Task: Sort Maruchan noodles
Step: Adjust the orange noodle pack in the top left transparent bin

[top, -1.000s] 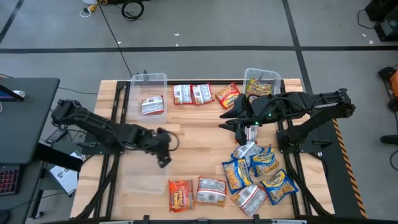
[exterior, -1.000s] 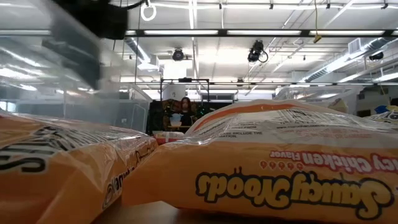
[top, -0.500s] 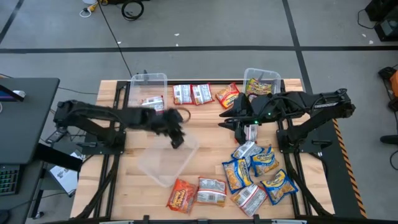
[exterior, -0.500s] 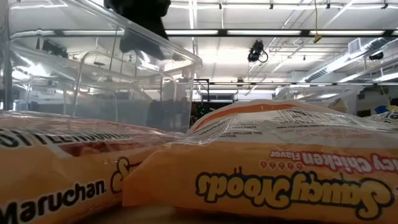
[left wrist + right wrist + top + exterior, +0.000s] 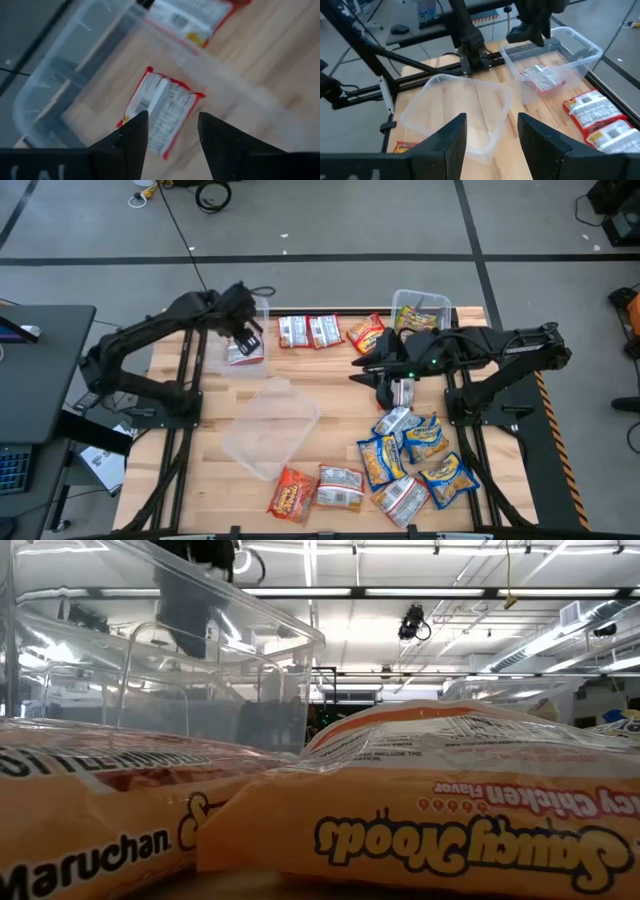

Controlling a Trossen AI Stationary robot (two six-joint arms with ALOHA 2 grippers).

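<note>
Left gripper (image 5: pixel 246 330) hangs over the clear bin (image 5: pixel 238 308) at the far left of the table (image 5: pixel 330 395), fingers (image 5: pixel 131 135) spread, nothing between them — directly beneath, inside that bin, lies one red-edged packet (image 5: pixel 161 111) flat on the bin floor. Right gripper (image 5: pixel 375 370) hovers over mid-table right of centre, fingers (image 5: pixel 451 136) spread too, empty.

Between the two arms an empty clear bin (image 5: pixel 270 426) rests slightly askew on the wood, apart from everything but near the front packets. Along the far edge: two red-and-white packets (image 5: pixel 308 331) side by side, then an orange-red packet (image 5: pixel 367 334), then a second far bin (image 5: pixel 420 305) holding a yellow packet (image 5: pixel 415 321).

Front right — a loose heap of blue-and-yellow packets (image 5: pixel 420 458) overlapping each other, with a silver-red one at its near edge. Front centre: an orange-red packet (image 5: pixel 291 493) touching a red-and-white packet (image 5: pixel 340 487).

Low view is filled by two orange packets (image 5: pixel 420 810) up close, the empty bin's wall behind them.
</note>
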